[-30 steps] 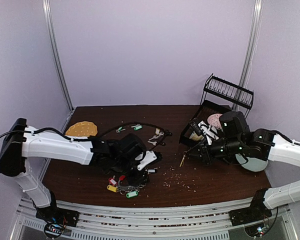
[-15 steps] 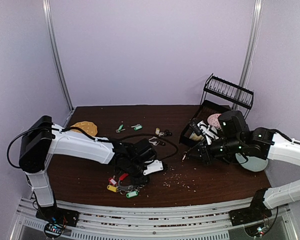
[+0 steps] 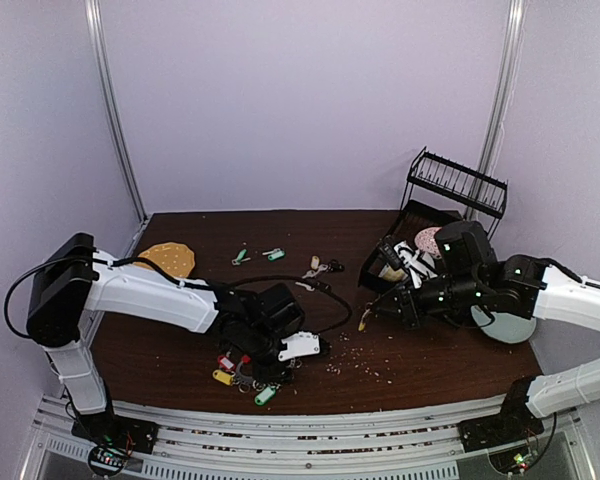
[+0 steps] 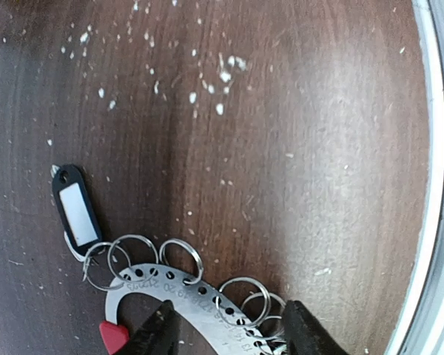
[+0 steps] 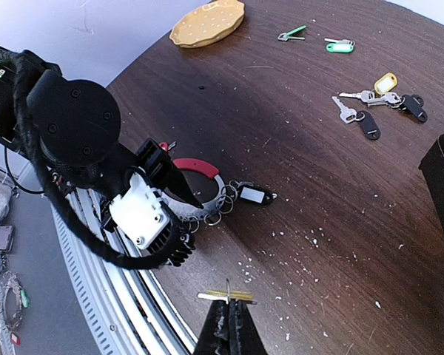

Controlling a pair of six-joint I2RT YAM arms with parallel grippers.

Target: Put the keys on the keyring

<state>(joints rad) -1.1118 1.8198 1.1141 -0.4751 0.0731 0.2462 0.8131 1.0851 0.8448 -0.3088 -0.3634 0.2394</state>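
Left gripper (image 4: 229, 325): the fingers are apart and low over the table (image 4: 318, 148), one on each side of the silver arc of the keyring (image 4: 185, 296); I cannot tell whether the pads touch the metal
Keyring: lies flat near the front edge of the table, directly under the left gripper
Right gripper (image 5: 229, 307): the fingers are pressed together on a yellow-tagged key (image 5: 223, 296), seen edge-on at the tips, above the table and well apart from the keyring
Left wrist view only: the arc has a row of holes with small rings (image 4: 181, 255) hanging through them, a red end at the bottom edge, and a black tag (image 4: 75, 211) with a white label just beside the rings; white crumbs (image 4: 222, 74) lie further away
Top view only: tagged keys (image 3: 223, 377) in red, yellow and green lie bunched at the keyring, beside the left gripper; the dish rack (image 3: 457, 183) stands at the far right corner
Right wrist view only: the red part of the keyring is a curved arc, half hidden behind the left arm (image 5: 74, 122); loose keys (image 5: 374, 96) with yellow and black tags lie far from it, and a round yellow dish (image 5: 207, 22) lies at the far edge
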